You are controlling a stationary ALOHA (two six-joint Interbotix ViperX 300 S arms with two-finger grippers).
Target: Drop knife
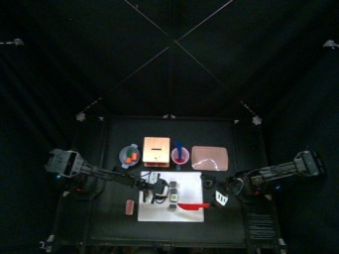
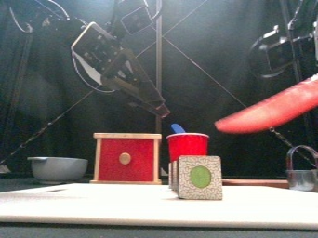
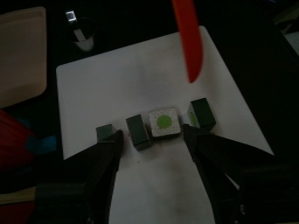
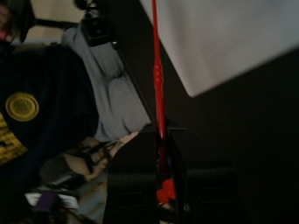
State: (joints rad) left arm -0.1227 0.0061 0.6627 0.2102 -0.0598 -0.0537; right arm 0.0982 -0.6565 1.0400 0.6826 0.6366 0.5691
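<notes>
Nearest the front, the block (image 2: 198, 178) stands on the white board (image 2: 112, 200), the landmark here. Above and right of the block, the red knife (image 2: 266, 108) hangs in the air, its handle pinched in the right end effector (image 4: 163, 166). It looks light, stiff and smooth plastic, best held by the handle. Behind the block, the left end effector (image 3: 162, 149) hovers spread.

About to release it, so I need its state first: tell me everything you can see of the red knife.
The red knife is one piece, uniformly red, plastic-looking, with a long blade tapering to a rounded tip. The right gripper is shut on its handle end, seen edge-on as a thin line in the right wrist view. In the front view it hangs tilted above the white board, touching nothing else; its tip points toward the green-dotted block.
</notes>
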